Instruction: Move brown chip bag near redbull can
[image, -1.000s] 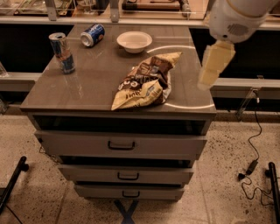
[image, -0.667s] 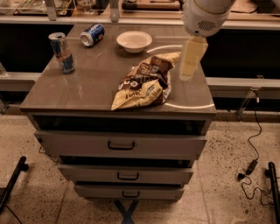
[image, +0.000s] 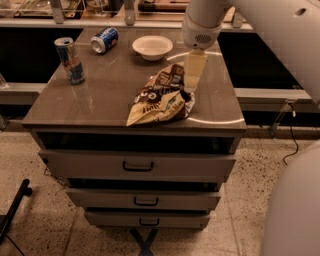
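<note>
The brown chip bag (image: 161, 97) lies crumpled on the tabletop, right of the middle. The redbull can (image: 69, 60) stands upright near the table's left edge, well apart from the bag. My gripper (image: 193, 80) hangs from the white arm at the upper right, its pale finger pointing down at the bag's right upper end, just above or touching it.
A blue can (image: 104, 40) lies on its side at the back left. A white bowl (image: 152, 47) sits at the back middle. The brown tabletop (image: 100, 97) tops a cabinet with three drawers (image: 137, 165). A shelf edge runs behind.
My arm has moved left and down, from beside the table's right edge to over the bag's right end. The bag and cans have not moved.
</note>
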